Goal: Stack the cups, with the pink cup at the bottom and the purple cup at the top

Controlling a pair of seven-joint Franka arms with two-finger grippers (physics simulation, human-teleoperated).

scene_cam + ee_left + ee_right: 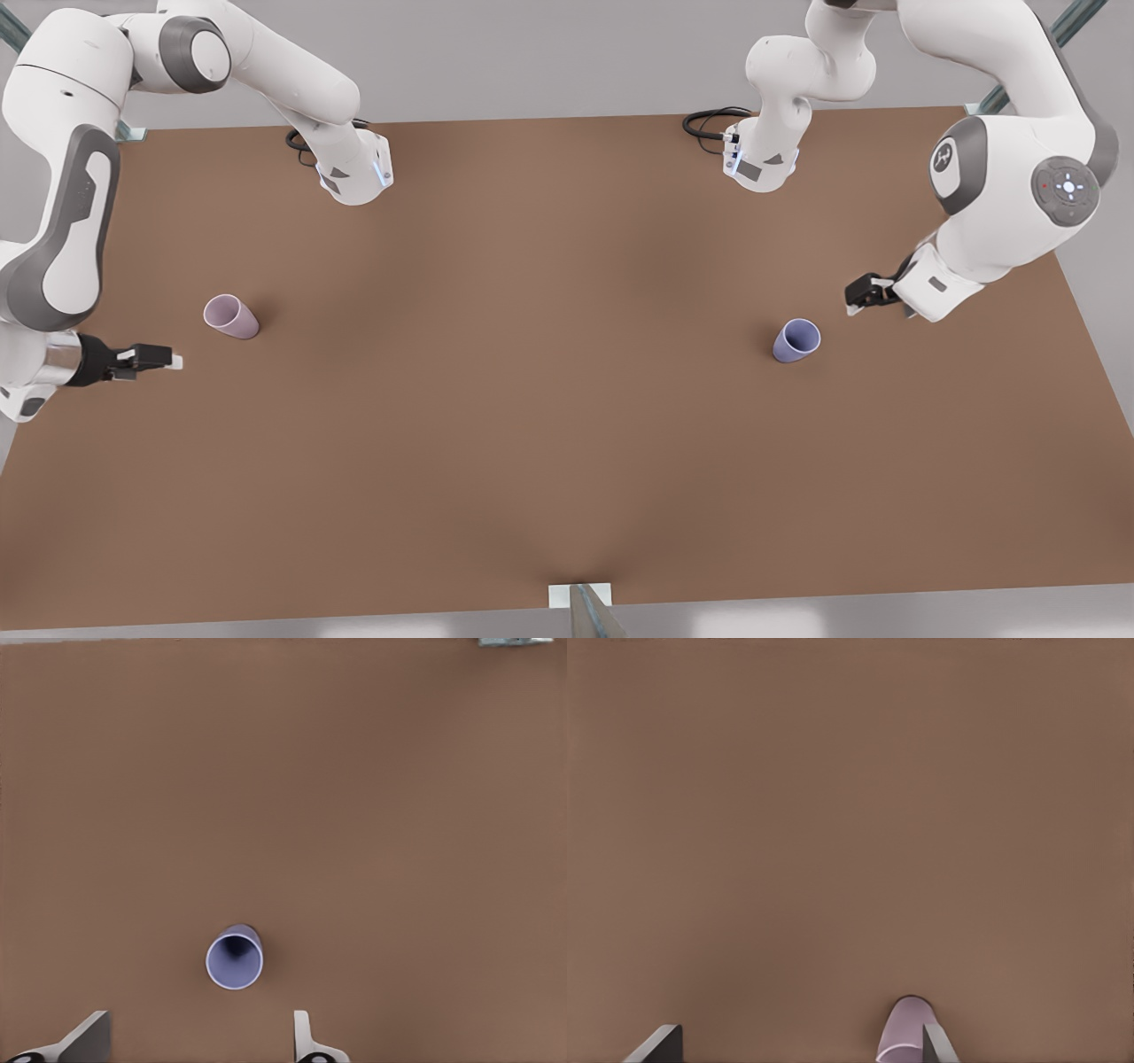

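The pink cup (231, 316) stands upright on the brown table at the front view's left. My right gripper (173, 361) hovers just beside it, open and empty. In the right wrist view the pink cup (902, 1032) peeks out next to one finger of the right gripper (799, 1043), partly hidden by it. The purple cup (796, 340) stands upright at the front view's right. My left gripper (858, 301) hangs a little way off from it, open and empty. In the left wrist view the purple cup (236, 958) lies just ahead of the left gripper (197, 1036), between the lines of its two fingers.
The brown table (549, 372) stretches wide between the two cups. Both arm bases (354, 173) (760, 164) with black cables stand at its far edge. A small metal bracket (580, 595) sits at the near edge.
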